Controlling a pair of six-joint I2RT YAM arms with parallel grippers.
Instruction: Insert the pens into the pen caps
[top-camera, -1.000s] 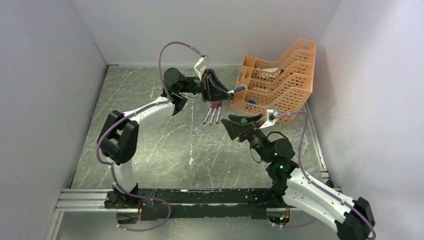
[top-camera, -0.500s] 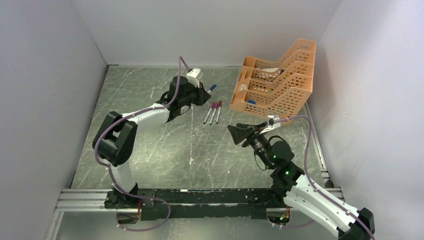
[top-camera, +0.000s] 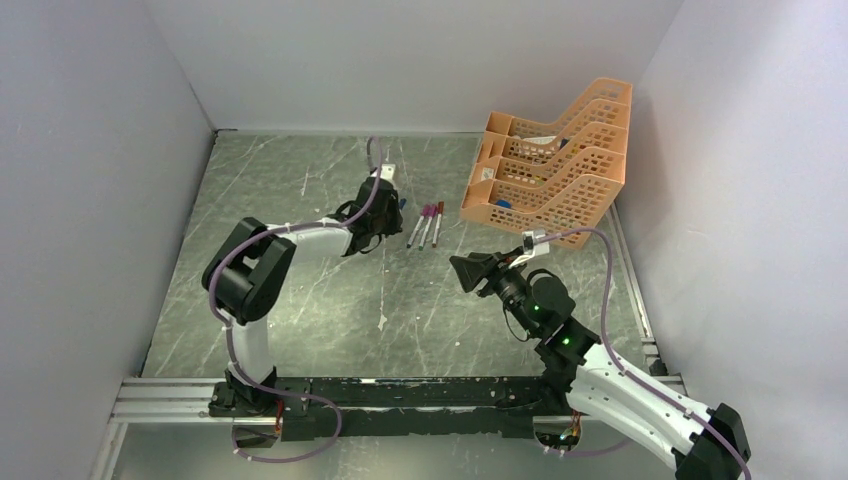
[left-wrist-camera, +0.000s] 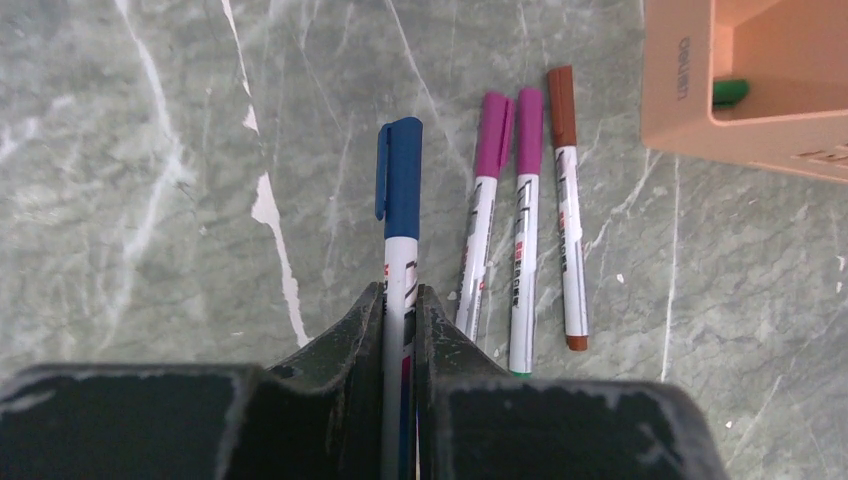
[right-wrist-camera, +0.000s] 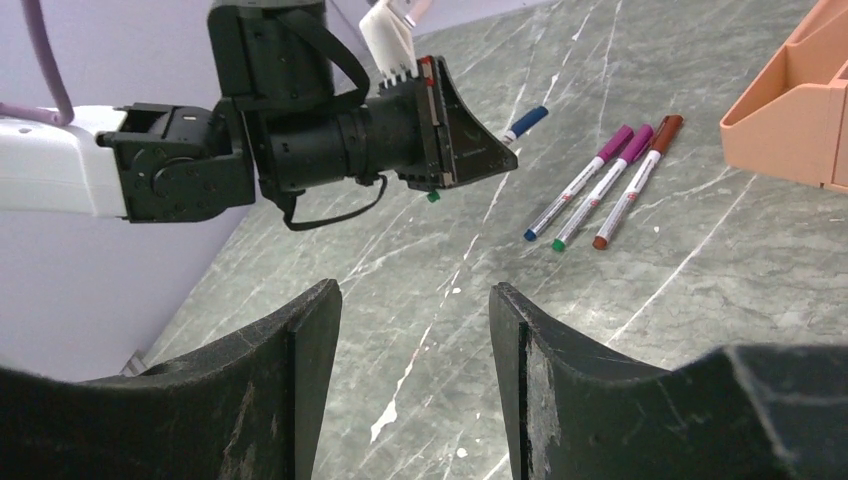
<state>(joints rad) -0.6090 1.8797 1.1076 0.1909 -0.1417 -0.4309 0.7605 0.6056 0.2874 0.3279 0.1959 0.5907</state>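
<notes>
Beside the tray (top-camera: 545, 195), three capped pens (left-wrist-camera: 522, 230) lie on the desk (left-wrist-camera: 150, 150); farther from it the left end effector (left-wrist-camera: 400, 305) clamps the fourth pen (left-wrist-camera: 401, 225), capped too, the right end effector (right-wrist-camera: 412, 295) apart and empty, so little seems left.

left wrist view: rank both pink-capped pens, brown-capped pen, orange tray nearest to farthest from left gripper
1. left pink-capped pen, just right of the left gripper
2. right pink-capped pen, beside it
3. brown-capped pen, rightmost pen
4. orange tray, far upper right
</notes>
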